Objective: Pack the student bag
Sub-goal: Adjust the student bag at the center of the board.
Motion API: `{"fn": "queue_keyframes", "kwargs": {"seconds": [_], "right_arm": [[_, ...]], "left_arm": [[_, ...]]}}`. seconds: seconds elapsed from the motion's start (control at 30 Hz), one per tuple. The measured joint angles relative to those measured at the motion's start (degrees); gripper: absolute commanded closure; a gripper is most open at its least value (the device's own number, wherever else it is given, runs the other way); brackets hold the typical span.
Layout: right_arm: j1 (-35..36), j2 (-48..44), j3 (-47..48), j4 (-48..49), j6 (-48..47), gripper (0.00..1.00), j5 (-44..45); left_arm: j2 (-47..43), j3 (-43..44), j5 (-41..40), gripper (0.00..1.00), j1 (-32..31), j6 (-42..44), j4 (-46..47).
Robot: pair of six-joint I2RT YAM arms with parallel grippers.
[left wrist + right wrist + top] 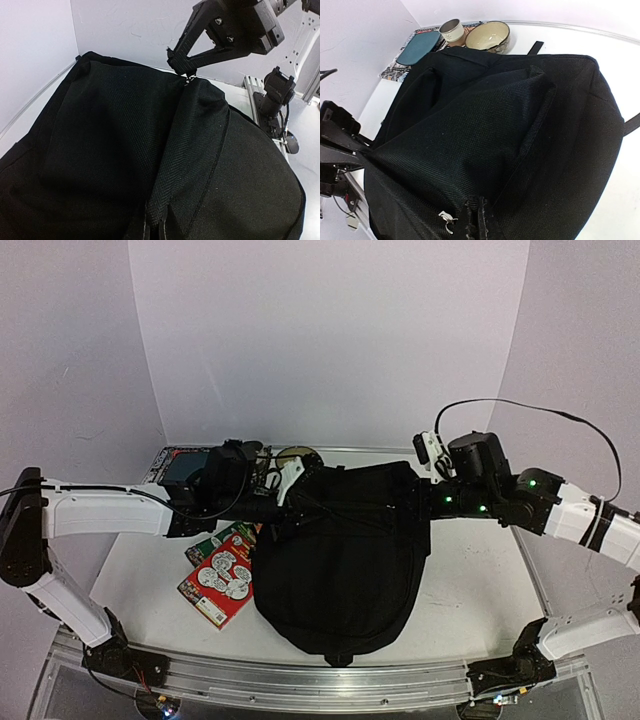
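So the student bag [340,560] is lying flat in the middle of the worktop [470,580], rounded end toward the arm bases and the top end pointing at the back wall. It's way bigger than anything else on there.

Both arms are on it at the far end, one per side. The left gripper [355,145] is clamped down on the black fabric at the bag's upper left corner. In the right wrist view you can see it biting the edge, with the cloth pulled taut away from it. The right gripper [179,60] is doing the same at the upper right. From the left wrist camera its fingertips are pinched together on a raised ridge of fabric, and there's a small metal zip pull [190,77] right under them. So both are closed and holding bag, with the fabric between them bunched into a fold.

Other stuff: a red comic-looking book [222,580] sits just beside the bag's left edge, with a green book [212,543] poking out from behind it. Along the back there's a beige bowl [487,35] and a small cup [451,29] touching each other, right against the bag's top end. Next to those is a flat blue thing [417,47] on a patterned mat [390,72]; can't tell what it is.
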Motion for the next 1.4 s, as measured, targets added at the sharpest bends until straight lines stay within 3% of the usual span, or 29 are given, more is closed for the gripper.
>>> {"fn": "queue_keyframes", "kwargs": {"seconds": [0.2, 0.3, 0.47, 0.63, 0.73, 1.03, 1.2, 1.4], "right_arm": [[-2.46, 3.06, 1.13, 0.87, -0.01, 1.0, -4.03], [-4.2, 7.27, 3.68, -0.91, -1.37, 0.98, -3.05], [-6.46, 15.33, 9.12, -4.99, -4.91, 0.83, 1.92], [-7.21, 19.63, 15.11, -9.26, -7.84, 0.58, 5.14], [-7.5, 19.24, 17.12, -11.52, -9.22, 0.47, 5.68], [-7.65, 12.7, 17.54, -17.78, -10.46, 0.28, 1.58], [-7.4, 9.62, 17.49, -18.9, -10.91, 0.2, -2.76], [-5.31, 8.01, 13.38, -18.48, -10.76, 0.18, -5.81]], "left_arm": [[1.05, 1.19, 1.75, 1.0, 1.03, -4.39, -0.51], [5.22, 5.83, 1.94, 1.0, 1.58, -7.62, -2.64], [11.96, 12.12, 1.36, 1.0, 2.03, -15.1, -4.61], [12.98, 14.49, -2.26, 1.0, 2.07, -24.34, -6.77], [12.94, 16.16, -6.06, 1.0, 2.04, -29.2, -8.38], [12.35, 18.56, -17.96, 1.0, 0.42, -44.98, -11.23], [13.76, 21.72, -22.63, 1.0, -1.39, -52.53, -13.42], [17.71, 24.62, -26.56, 0.99, -2.54, -58.96, -13.57]]}}
